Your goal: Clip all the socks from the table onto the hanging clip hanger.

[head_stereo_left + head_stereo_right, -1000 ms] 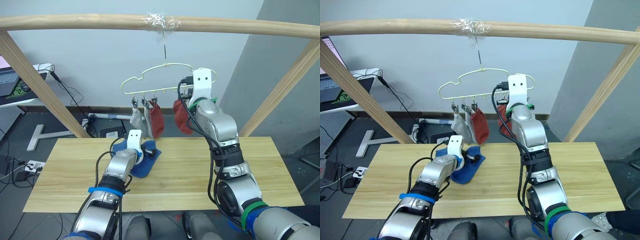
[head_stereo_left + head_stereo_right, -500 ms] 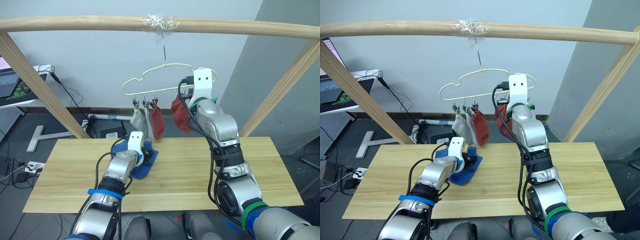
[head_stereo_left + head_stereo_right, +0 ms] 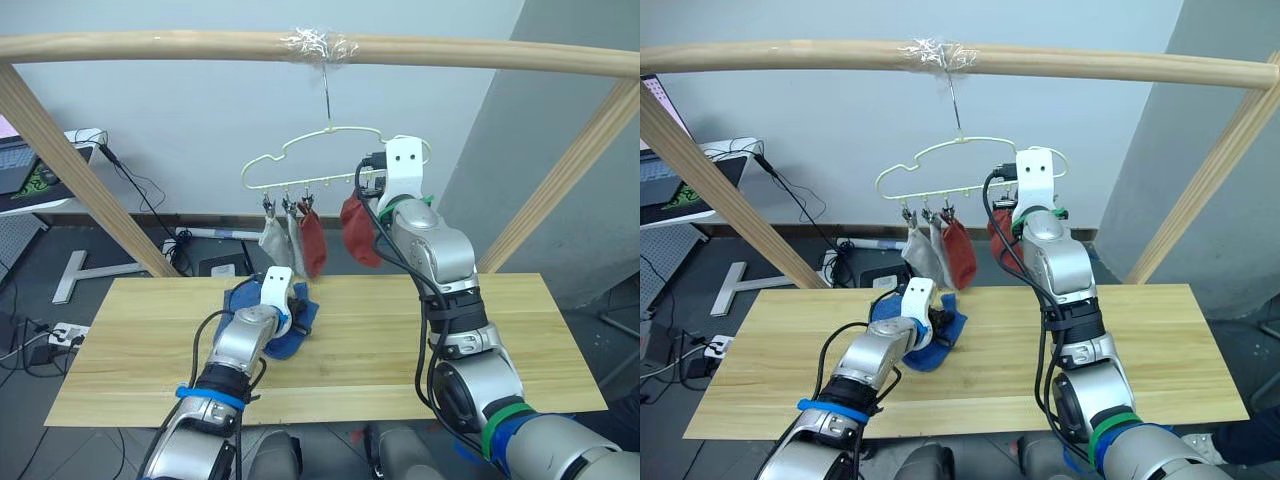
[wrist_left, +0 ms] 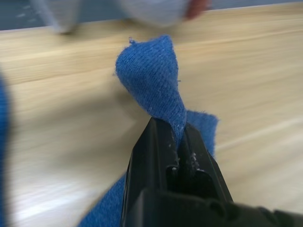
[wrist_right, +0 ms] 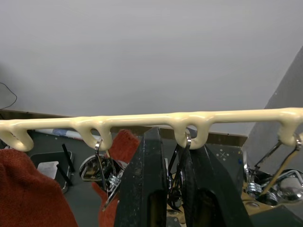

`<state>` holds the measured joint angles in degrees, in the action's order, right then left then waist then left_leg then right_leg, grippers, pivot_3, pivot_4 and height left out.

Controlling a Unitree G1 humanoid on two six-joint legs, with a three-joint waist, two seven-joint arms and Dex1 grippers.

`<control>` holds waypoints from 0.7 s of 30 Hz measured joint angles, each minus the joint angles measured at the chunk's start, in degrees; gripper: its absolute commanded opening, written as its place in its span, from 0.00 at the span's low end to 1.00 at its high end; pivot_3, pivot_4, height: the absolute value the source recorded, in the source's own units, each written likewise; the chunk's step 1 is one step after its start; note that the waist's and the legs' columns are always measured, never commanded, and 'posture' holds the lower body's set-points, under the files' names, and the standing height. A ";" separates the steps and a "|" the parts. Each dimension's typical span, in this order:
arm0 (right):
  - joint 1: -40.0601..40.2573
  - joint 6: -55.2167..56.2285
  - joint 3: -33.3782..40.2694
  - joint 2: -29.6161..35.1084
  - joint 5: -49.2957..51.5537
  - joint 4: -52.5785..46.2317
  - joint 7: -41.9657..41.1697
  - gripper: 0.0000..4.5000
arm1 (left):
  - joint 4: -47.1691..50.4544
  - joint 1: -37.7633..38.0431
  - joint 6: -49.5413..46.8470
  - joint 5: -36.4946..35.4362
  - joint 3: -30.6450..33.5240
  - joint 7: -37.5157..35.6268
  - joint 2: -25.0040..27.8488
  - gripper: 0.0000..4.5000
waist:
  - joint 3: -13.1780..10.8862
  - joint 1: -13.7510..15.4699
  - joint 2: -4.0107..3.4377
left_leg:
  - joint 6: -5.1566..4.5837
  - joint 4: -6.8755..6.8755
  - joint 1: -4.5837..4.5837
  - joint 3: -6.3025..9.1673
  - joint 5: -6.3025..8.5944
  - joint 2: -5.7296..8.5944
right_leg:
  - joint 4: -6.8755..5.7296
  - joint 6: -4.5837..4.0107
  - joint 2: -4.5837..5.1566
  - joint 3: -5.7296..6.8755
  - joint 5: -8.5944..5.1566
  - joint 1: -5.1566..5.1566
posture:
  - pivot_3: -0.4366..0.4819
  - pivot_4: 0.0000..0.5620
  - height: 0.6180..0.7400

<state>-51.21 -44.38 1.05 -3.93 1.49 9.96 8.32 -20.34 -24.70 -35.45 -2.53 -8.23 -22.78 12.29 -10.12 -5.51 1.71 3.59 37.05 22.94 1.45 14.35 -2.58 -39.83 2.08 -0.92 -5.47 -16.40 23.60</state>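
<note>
On the table (image 3: pixel 130 340) lies a heap of blue socks (image 3: pixel 243 300). My left gripper (image 4: pixel 171 127) is shut on a fold of one blue sock (image 4: pixel 149 80), pinched up from the wood. The cream clip hanger (image 3: pixel 330 135) hangs by its hook from the top pole. Two grey socks (image 3: pixel 272 240) and a rust-red sock (image 3: pixel 314 243) hang from its clips. A second rust-red sock (image 3: pixel 358 230) hangs beside my raised right arm. My right gripper (image 5: pixel 173 142) is shut on a metal clip (image 5: pixel 179 163) under the hanger's bar.
A round wooden pole frame (image 3: pixel 150 45) spans the table, with slanted legs at both sides. A laptop (image 3: pixel 25 165) on a stand and floor cables sit at the far left. Bare wood lies to the right of my arms.
My left gripper has shut on the blue sock, shifted slightly right and drawn a fold of it up. The right arm stays at the hanger.
</note>
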 measured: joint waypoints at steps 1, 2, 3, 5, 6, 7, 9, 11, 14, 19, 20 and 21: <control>0.00 -0.18 0.09 -0.13 0.07 0.00 0.00 0.01 | 2.50 0.43 -0.48 -0.88 -0.06 -1.01 -0.43 0.02 | 0.00 0.00 0.00 | 0.00 0.00 0.02 0.00 0.00 0.00 | 0.00 0.00 0.00 0.00 0.00 0.01 | 0.41 0.23 1.00; 0.00 -0.44 0.13 -0.30 0.13 0.00 0.00 0.01 | 4.96 0.43 -0.92 -1.79 -0.10 -1.95 -0.99 0.02 | 0.00 0.03 0.00 | 0.00 0.00 0.02 0.00 0.00 0.00 | 0.00 0.00 0.00 0.00 0.00 0.01 | 0.41 0.23 1.00; 0.00 -0.66 0.16 -0.50 0.18 0.00 -0.01 0.01 | 7.02 0.35 -1.48 -2.45 -0.12 -2.63 -1.30 0.02 | 0.00 0.03 0.00 | 0.00 0.00 0.01 0.00 0.00 0.00 | -0.01 0.00 0.00 0.00 0.00 0.01 | 0.41 0.23 1.00; 0.00 -1.24 0.39 -0.78 0.38 -0.01 -0.07 0.01 | 11.30 -0.12 -2.91 -4.36 -0.02 -4.08 -1.96 0.02 | 0.00 0.00 0.00 | 0.00 0.01 0.01 -0.01 0.00 0.01 | -0.02 0.00 0.00 -0.01 0.00 0.01 | 0.41 0.23 1.00; 0.00 -1.39 0.52 -0.79 0.43 -0.02 -0.09 0.01 | 12.87 -0.85 -3.60 -5.27 0.06 -4.42 -2.53 0.02 | 0.00 0.00 0.00 | 0.00 0.02 0.00 0.00 0.00 0.02 | -0.02 0.00 0.00 -0.01 0.00 0.01 | 0.41 0.23 1.00; 0.00 -1.62 0.70 -0.82 0.56 -0.05 -0.14 0.01 | 14.13 -1.65 -4.24 -6.00 0.13 -4.61 -2.96 0.02 | 0.00 -0.01 0.00 | 0.00 0.02 -0.01 -0.01 0.00 0.02 | -0.02 0.00 0.00 -0.02 0.00 0.00 | 0.40 0.23 1.00; 0.00 -2.30 1.13 -0.88 0.85 -0.16 -0.33 0.01 | 15.21 -3.30 -4.81 -6.67 0.19 -4.88 -3.31 0.02 | 0.00 -0.04 0.00 | 0.00 0.02 0.00 0.00 0.00 0.03 | -0.02 0.00 -0.01 -0.01 0.00 0.00 | 0.40 0.23 1.00; -0.01 -2.84 1.41 -0.93 1.35 -0.20 -0.44 0.01 | 15.53 -4.79 -5.40 -7.00 0.34 -4.87 -3.54 0.02 | 0.00 -0.15 0.00 | 0.00 0.01 0.00 -0.01 0.00 0.03 | -0.01 0.00 -0.02 -0.02 0.00 0.00 | 0.40 0.23 1.00; -0.09 -4.16 2.00 -0.93 1.96 -0.84 -0.51 0.01 | 15.43 -7.28 -5.54 -7.75 0.81 -4.81 -4.08 0.02 | 0.00 -0.46 0.00 | 0.00 0.00 0.01 0.00 0.00 0.02 | 0.02 0.00 -0.02 -0.01 0.00 0.00 | 0.39 0.22 1.00; -0.69 -5.38 2.25 -0.93 2.07 -1.18 -0.50 0.01 | 14.51 -10.19 -5.05 -7.86 1.06 -4.80 -5.24 0.02 | 0.00 -0.87 0.00 | 0.00 0.00 0.01 -0.02 0.00 0.03 | 0.04 0.00 -0.01 -0.03 0.00 0.00 | 0.39 0.22 1.00; -0.89 -5.56 2.29 -0.94 2.07 -1.18 -0.50 0.01 | 13.61 -10.50 -4.88 -7.85 1.06 -4.82 -5.50 0.02 | 0.00 -0.90 0.00 | 0.00 0.00 0.01 -0.01 0.00 0.03 | 0.04 0.00 -0.01 -0.02 0.00 0.00 | 0.38 0.21 1.00; -1.09 -5.68 2.30 -0.94 2.08 -1.21 -0.50 0.01 | 12.62 -10.67 -4.47 -7.86 1.02 -4.86 -5.88 0.02 | 0.00 -0.94 0.00 | 0.00 0.00 0.00 -0.01 0.00 0.03 | 0.04 0.00 -0.02 -0.02 0.00 0.00 | 0.38 0.21 1.00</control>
<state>-52.30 -50.05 3.34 -4.88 3.56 8.76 7.81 -7.72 -35.38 -39.93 -10.38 -7.21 -27.64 6.41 -10.12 -6.45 1.71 3.59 37.05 22.94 1.43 14.35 -2.55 -39.79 2.08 -0.93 -5.50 -16.40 23.61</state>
